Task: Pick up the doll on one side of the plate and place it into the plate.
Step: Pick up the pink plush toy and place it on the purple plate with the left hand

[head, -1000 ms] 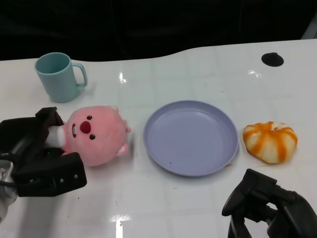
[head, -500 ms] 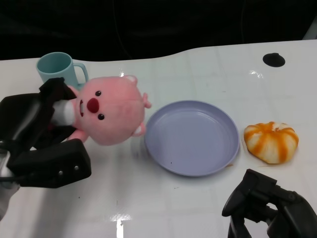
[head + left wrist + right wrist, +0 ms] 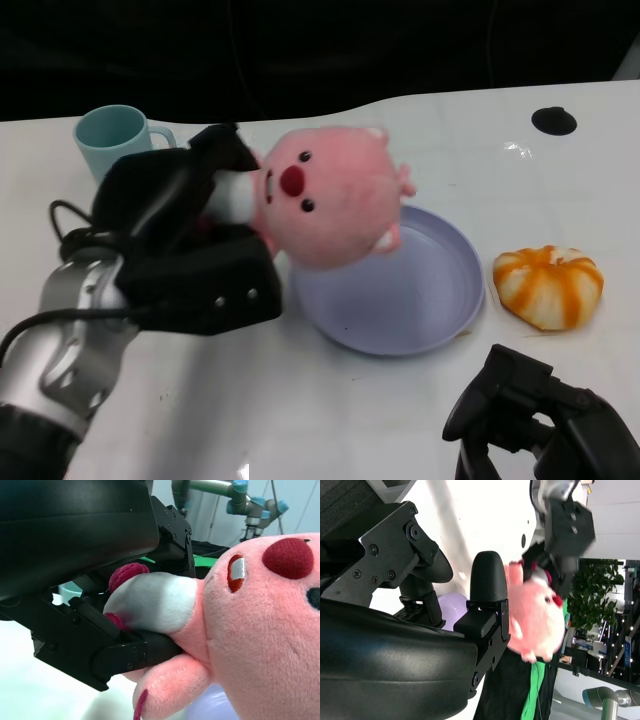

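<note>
My left hand (image 3: pixel 185 240) grips the pink plush doll (image 3: pixel 325 198) by its white body and holds it in the air over the left rim of the lavender plate (image 3: pixel 440 300). The left wrist view shows the doll (image 3: pixel 260 630) close up, its white part clamped between my black fingers (image 3: pixel 100 650). My right hand (image 3: pixel 545 425) hangs in the air at the front right with its fingers curled in, holding nothing. In the right wrist view the doll (image 3: pixel 535 617) and the left hand (image 3: pixel 560 535) show beyond my own fingers (image 3: pixel 487 585).
A teal mug (image 3: pixel 108 135) stands at the back left, partly behind my left hand. An orange-and-white striped bun-shaped toy (image 3: pixel 547 284) lies to the right of the plate. A small black disc (image 3: pixel 553 121) lies on the table at the back right.
My left hand has lifted the doll off the table and carried it rightward and up, from beside the plate to over the plate's left rim. The right hand has stayed put.
</note>
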